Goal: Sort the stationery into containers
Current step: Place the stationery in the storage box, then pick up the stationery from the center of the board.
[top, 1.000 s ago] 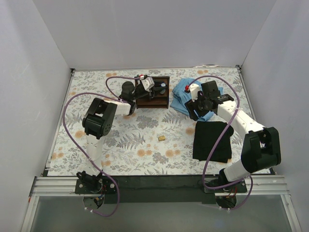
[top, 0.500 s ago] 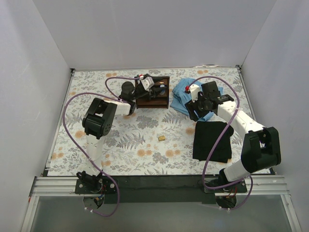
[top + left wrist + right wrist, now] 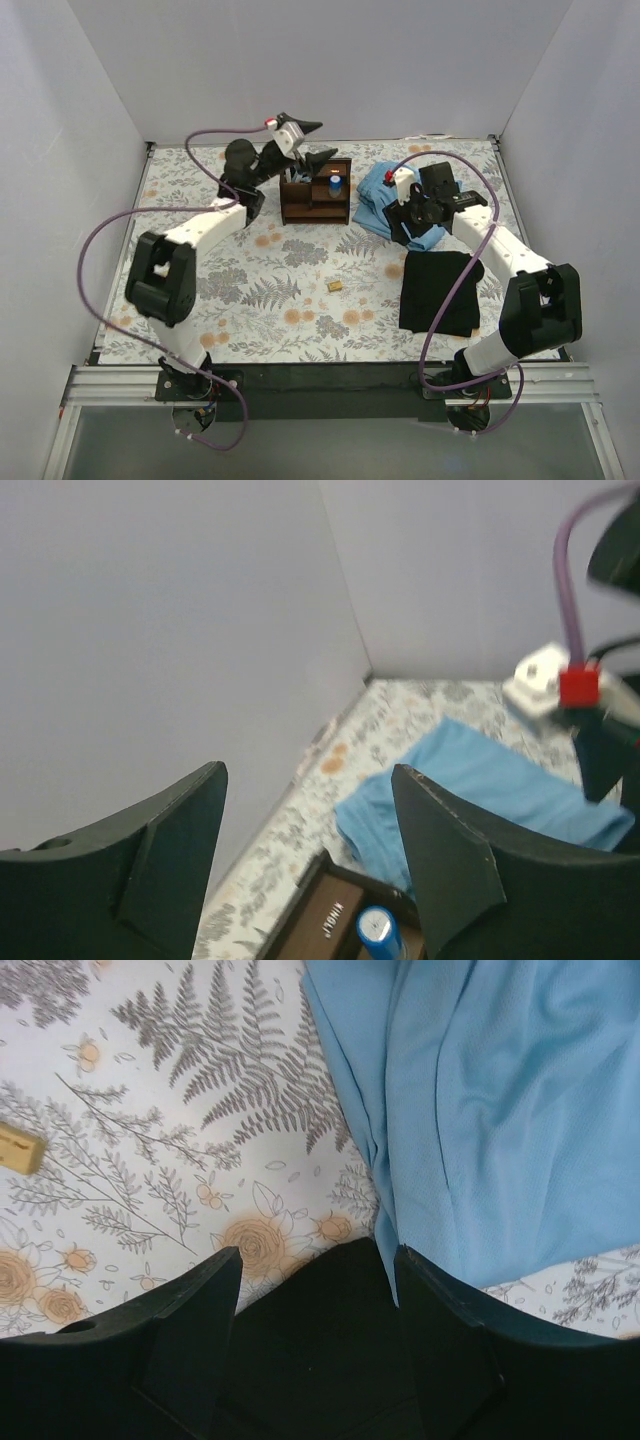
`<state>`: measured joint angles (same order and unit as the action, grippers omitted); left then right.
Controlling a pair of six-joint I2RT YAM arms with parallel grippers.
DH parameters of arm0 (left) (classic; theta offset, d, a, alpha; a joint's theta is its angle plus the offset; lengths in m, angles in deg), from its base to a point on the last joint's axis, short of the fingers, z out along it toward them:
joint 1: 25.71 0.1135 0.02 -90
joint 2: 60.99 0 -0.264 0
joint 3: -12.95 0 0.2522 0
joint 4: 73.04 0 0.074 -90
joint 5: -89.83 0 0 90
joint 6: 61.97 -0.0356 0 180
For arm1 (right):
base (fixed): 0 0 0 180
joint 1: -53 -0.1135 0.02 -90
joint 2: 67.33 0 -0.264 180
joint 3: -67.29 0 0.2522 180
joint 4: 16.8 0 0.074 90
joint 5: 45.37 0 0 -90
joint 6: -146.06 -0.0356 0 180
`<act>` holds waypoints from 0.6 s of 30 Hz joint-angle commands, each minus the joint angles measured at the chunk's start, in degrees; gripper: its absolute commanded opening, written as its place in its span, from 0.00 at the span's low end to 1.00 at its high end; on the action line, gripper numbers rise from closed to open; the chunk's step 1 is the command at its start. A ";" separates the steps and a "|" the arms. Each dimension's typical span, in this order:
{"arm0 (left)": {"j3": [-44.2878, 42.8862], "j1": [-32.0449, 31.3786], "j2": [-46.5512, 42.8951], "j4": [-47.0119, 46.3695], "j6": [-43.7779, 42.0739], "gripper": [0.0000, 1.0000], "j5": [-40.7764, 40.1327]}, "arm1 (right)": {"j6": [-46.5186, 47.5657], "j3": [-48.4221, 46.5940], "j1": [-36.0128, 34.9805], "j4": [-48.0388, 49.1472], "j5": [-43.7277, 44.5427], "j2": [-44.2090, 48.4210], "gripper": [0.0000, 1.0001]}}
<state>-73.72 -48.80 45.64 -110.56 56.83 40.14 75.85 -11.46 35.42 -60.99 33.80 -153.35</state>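
The dark brown wooden organizer (image 3: 316, 197) stands at the back middle of the table. A short blue-and-white cylinder (image 3: 335, 185) stands upright in its right compartment and also shows in the left wrist view (image 3: 380, 932). Some pen tops (image 3: 297, 178) show in its left slots. My left gripper (image 3: 317, 142) is open and empty, raised above the organizer's back edge (image 3: 340, 915). A tiny tan block (image 3: 336, 285) lies on the table, also in the right wrist view (image 3: 18, 1147). My right gripper (image 3: 404, 226) is open and empty, low over the black cloth's corner (image 3: 330, 1350).
A light blue cloth (image 3: 384, 200) lies crumpled right of the organizer, under my right wrist. A black cloth (image 3: 440, 292) lies folded at the right front. White walls close the back and both sides. The table has a floral cover (image 3: 250, 280).
My left arm has lifted away from the organizer's front and stretched back; its gripper is now high above the organizer, and the cylinder inside is uncovered. The right arm has hardly moved.
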 commanded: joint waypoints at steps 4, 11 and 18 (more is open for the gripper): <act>-3.39 6.64 -26.99 47.81 3.28 0.71 -18.60 | 9.55 -7.08 -0.96 -4.72 -9.91 -1.69 0.70; 4.08 19.64 -33.15 66.49 0.30 0.75 -28.45 | 21.96 -3.65 -4.47 -4.90 -13.34 -0.29 0.64; 6.55 22.83 -25.07 66.23 -0.32 0.43 -23.01 | 15.19 -2.96 -10.17 -2.00 -17.03 -0.47 0.56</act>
<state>-67.99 -26.95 17.71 -49.76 56.87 15.81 92.26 -15.20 28.82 -64.99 20.92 -154.40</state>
